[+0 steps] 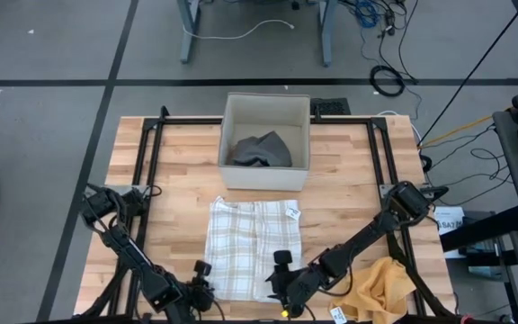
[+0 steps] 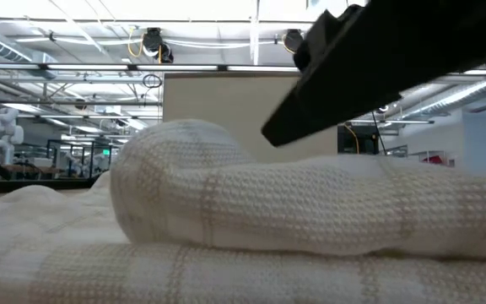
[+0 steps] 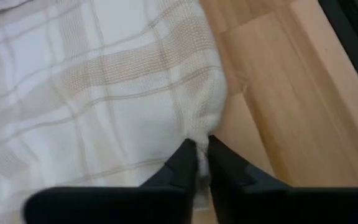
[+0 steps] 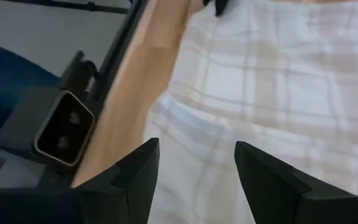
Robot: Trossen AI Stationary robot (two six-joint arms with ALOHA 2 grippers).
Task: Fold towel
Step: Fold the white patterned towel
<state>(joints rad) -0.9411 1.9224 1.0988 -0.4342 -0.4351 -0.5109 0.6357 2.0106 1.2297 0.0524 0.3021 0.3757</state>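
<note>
left gripper: pinched shut on the towel's near corner, thin bite at the hem
right gripper: jaws half open, over the other near edge, holding nothing
towel: flat on the table, in front of the bin
risk: left lifts alone, so the corner slips out or the cloth drags skewed
risk 2: right closes on a double layer and bunches the fold

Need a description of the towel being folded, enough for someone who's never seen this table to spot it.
On the wooden table, just in front of the open white box, lies the plaid towel, cream with tan checks. The left gripper pinches its near corner. Unlike the plain mustard cloth at the right edge, it is checked.
</note>
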